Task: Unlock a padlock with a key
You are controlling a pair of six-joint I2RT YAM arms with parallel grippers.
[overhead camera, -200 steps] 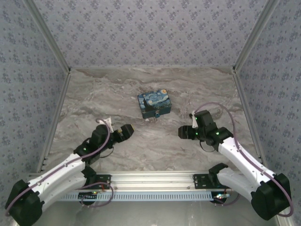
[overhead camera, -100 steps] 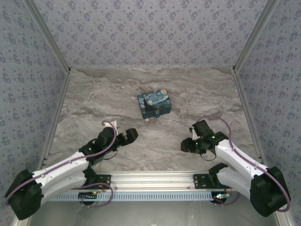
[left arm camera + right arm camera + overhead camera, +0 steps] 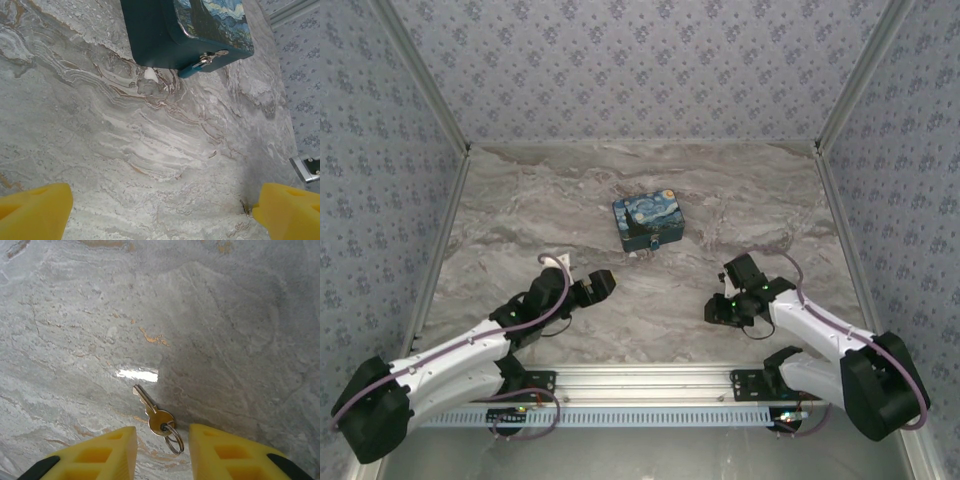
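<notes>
The tiny teal padlock (image 3: 191, 70) hangs from the silvery hasp (image 3: 210, 57) on the front of the starry-night tin box (image 3: 647, 221), and it is a small speck (image 3: 654, 243) in the top view. A brass key (image 3: 151, 410) with a wire ring (image 3: 174, 438) lies flat on the marble between the yellow fingers (image 3: 100, 455) of my right gripper (image 3: 162, 452), which is open around the key without touching it. My left gripper (image 3: 162, 220) is open wide with nothing between its fingers, well above the table short of the box. In the top view the left gripper (image 3: 599, 285) and right gripper (image 3: 717, 308) sit in front of the box.
A small white scrap (image 3: 150, 75) lies at the box's front bottom edge. Patterned walls with metal frame rails (image 3: 430, 250) enclose the marble table (image 3: 650, 300). A metal rail (image 3: 640, 385) runs along the near edge by the arm bases.
My right gripper has drawn back toward the near edge and come down over the key. The left gripper has shifted slightly right. The box has stayed put.
</notes>
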